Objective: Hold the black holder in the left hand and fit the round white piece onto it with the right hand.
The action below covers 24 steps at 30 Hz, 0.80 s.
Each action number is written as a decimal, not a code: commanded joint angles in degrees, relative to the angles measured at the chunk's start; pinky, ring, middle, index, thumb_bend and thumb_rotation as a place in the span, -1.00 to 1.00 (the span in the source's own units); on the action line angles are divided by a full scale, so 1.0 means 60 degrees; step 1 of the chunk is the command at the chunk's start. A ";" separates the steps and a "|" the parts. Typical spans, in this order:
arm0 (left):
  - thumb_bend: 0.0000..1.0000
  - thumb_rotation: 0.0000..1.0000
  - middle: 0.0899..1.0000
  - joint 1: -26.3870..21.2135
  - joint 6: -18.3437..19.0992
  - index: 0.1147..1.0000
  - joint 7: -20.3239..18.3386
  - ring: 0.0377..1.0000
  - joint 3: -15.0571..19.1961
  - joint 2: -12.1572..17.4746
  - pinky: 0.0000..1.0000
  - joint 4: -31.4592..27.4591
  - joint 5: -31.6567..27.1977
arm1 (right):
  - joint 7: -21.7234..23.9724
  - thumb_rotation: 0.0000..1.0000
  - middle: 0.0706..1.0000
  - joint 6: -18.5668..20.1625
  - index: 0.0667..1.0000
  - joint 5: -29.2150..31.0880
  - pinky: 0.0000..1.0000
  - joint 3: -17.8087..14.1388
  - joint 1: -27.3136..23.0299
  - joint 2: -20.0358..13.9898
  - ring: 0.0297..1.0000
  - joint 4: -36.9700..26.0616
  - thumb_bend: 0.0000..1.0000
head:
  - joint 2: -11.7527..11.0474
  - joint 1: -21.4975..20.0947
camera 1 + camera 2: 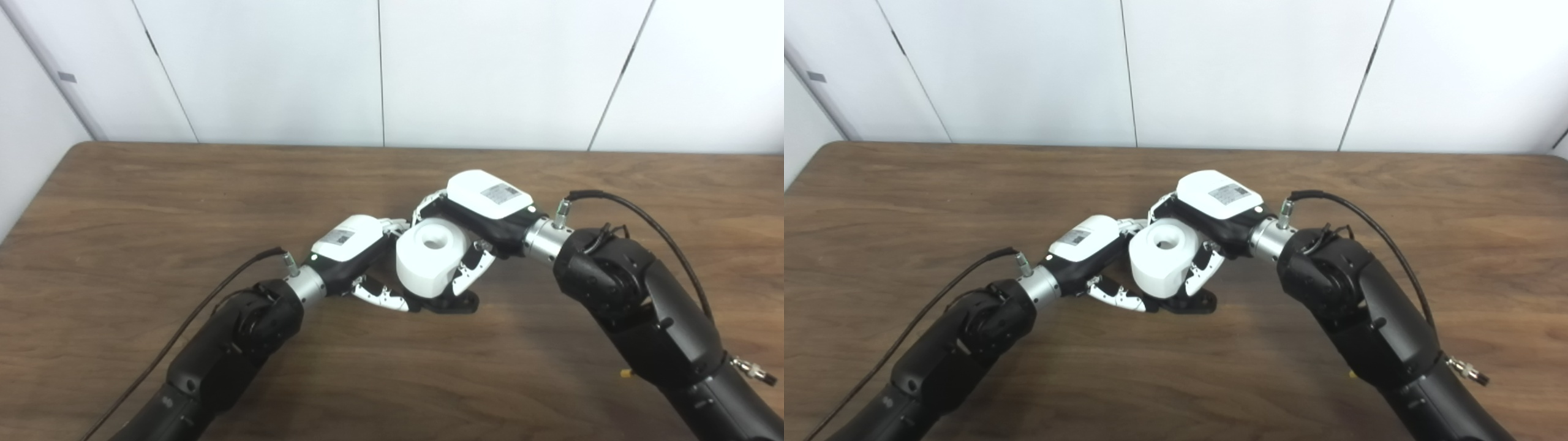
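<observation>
left hand point(358, 248), right hand point(487, 211), white piece point(429, 257), table point(153, 202)

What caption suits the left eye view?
Right robot hand sets round white piece on black holder; left robot hand steadies it.

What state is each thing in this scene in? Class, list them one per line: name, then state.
round white piece: upright, hole on top, sitting on the black holder, gripped by the right hand.
black holder: under the white piece, mostly hidden, its base at the table.
left hand: fingers curled at the holder's base.
right hand: shut on the white piece.
table: wooden, bearing the holder.
</observation>
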 commanded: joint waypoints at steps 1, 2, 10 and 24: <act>0.05 -0.88 0.77 0.0188 0.0129 -0.16 -0.0516 0.84 -0.0243 -0.0099 0.81 0.0113 0.0120 | 0.0298 -0.71 0.34 0.0068 -0.12 -0.0201 0.47 0.0104 0.0059 -0.0094 0.48 0.0210 0.05 | 0.0005 0.0003; 0.05 -0.88 0.77 0.0193 0.0177 -0.16 -0.0558 0.84 -0.0248 -0.0103 0.81 0.0082 0.0117 | 0.0267 -0.71 0.34 0.0048 -0.12 -0.0210 0.46 0.0110 0.0068 -0.0090 0.48 0.0243 0.05 | 0.0005 0.0003; 0.04 -0.88 0.77 0.0163 0.0130 -0.16 -0.0516 0.84 -0.0236 -0.0162 0.83 0.0121 0.0042 | -0.0053 -0.71 0.33 -0.0264 -0.12 -0.0534 0.43 0.0317 0.0008 -0.0019 0.47 0.0556 0.05 | -0.0036 0.0085; 0.04 -0.88 0.75 0.0194 0.0162 -0.16 -0.0572 0.83 -0.0202 0.0067 0.80 -0.0025 0.0052 | 0.0219 -0.71 0.35 -0.0460 -0.11 -0.0828 0.54 0.0403 -0.0210 -0.0402 0.48 0.0330 0.05 | 0.0017 0.0061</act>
